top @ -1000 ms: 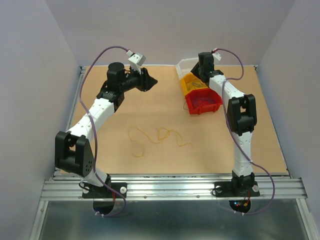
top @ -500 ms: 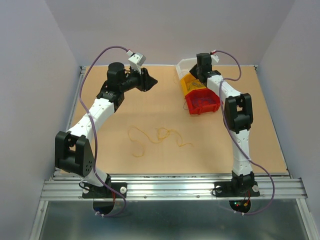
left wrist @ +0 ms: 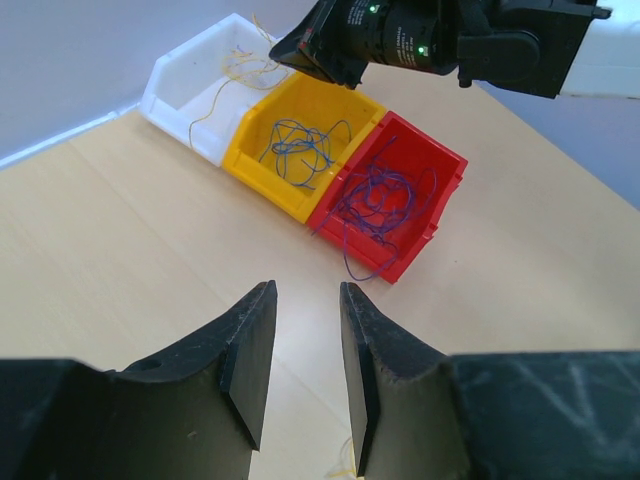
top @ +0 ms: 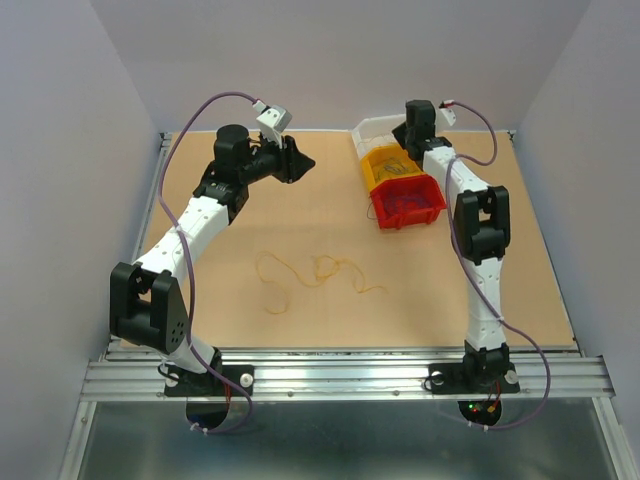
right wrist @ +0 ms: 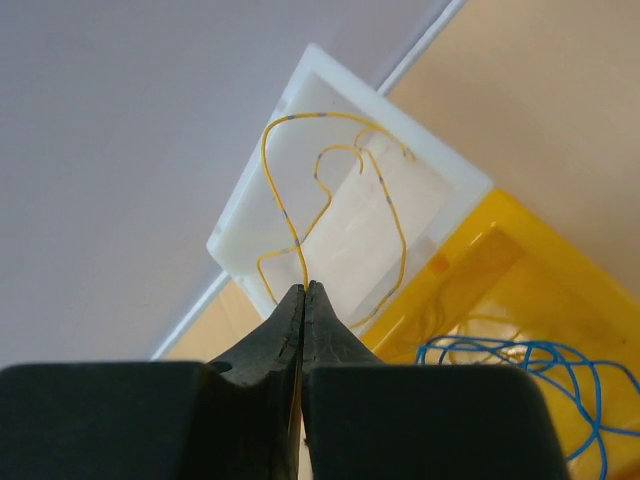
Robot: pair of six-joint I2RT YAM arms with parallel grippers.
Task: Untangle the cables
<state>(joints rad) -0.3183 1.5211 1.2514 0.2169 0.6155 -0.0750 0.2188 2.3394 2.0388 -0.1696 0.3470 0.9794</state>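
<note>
A loose tangle of thin yellow cables [top: 322,268] lies on the table between the two arms. My right gripper [right wrist: 303,288] is shut on one yellow cable [right wrist: 283,212], which loops up over the white bin [right wrist: 250,228]. Blue cables [left wrist: 300,150] lie in the yellow bin [left wrist: 250,152]. More blue-purple ones [left wrist: 385,195] fill the red bin [left wrist: 445,165], with one strand hanging over its left wall. My left gripper [left wrist: 305,300] is open and holds nothing, hovering above bare table to the left of the bins. In the top view the left gripper [top: 300,160] is well apart from the right gripper [top: 405,140].
The three bins stand in a diagonal row at the back right: white bin [top: 372,128], yellow bin [top: 385,160], red bin [top: 425,205]. Walls close the table at the back and both sides. A metal rail [top: 340,375] runs along the near edge.
My right gripper has shut on the yellow cable over the white bin, and its wrist has shifted slightly right and back. The left arm has not moved.
</note>
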